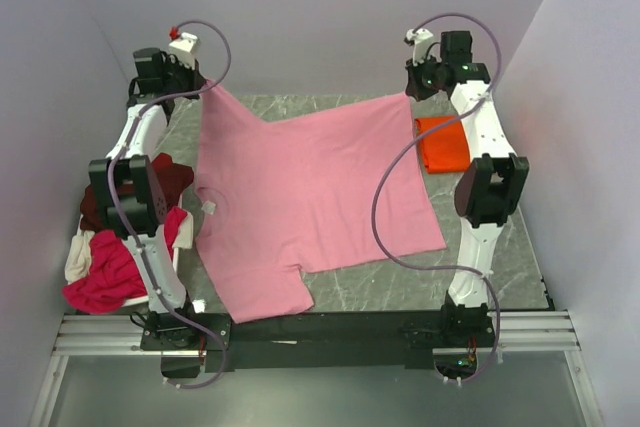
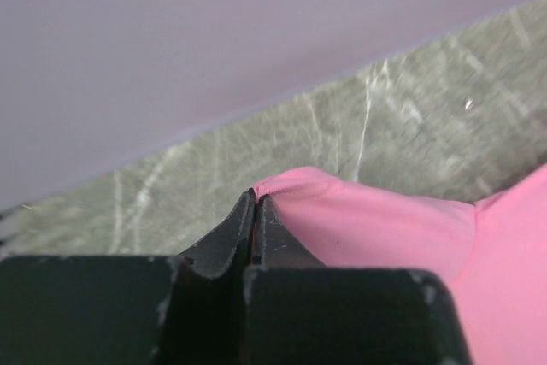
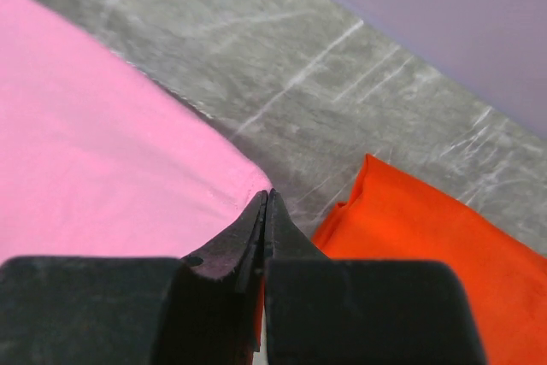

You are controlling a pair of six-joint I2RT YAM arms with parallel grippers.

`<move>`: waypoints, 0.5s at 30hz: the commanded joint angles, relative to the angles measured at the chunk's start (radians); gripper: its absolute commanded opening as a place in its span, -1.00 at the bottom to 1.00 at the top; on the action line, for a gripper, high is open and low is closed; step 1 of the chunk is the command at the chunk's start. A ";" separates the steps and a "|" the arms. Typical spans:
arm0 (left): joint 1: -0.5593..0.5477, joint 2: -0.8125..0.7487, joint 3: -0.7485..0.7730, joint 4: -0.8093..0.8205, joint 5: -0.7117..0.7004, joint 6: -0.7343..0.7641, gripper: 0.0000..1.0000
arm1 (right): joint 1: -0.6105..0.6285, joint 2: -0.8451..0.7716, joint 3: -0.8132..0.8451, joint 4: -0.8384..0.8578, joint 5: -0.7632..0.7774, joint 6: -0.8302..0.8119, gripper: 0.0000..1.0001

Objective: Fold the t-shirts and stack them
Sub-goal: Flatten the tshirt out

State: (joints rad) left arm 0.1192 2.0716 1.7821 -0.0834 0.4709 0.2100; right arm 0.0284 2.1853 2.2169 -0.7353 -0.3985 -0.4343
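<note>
The grey marbled table (image 1: 505, 247) is boxed in by pale lilac walls that rise just beyond both grippers. The left gripper (image 2: 255, 198) is clamped tight on a far corner of the light pink t-shirt (image 1: 310, 187), and the right gripper (image 3: 266, 197) pinches the other far corner. The cloth spreads flat back from their tips toward the arm bases. The step looks like lifting the t-shirt by its far corners to spread it out. Done well, both arms would lift together, level, with the cloth taut between them. Room ahead of the tips is short; behind them it is open. The folded orange t-shirt (image 3: 427, 237) lies just right of the right gripper, and a heap of unfolded t-shirts (image 1: 115, 257) sits behind the left one — either could snag a wide swing.
</note>
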 commanded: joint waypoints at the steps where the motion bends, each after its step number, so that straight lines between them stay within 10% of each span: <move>1: 0.007 -0.166 -0.032 0.076 -0.002 -0.024 -0.99 | -0.002 -0.149 -0.045 0.053 -0.066 0.028 -1.00; 15: 0.008 -0.637 -0.115 0.214 0.020 -0.173 -0.99 | -0.001 -0.643 -0.088 0.016 -0.175 0.046 -1.00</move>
State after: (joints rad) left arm 0.1230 1.5639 1.6615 0.0257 0.4850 0.1070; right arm 0.0284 1.6848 2.0907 -0.7292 -0.5274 -0.4038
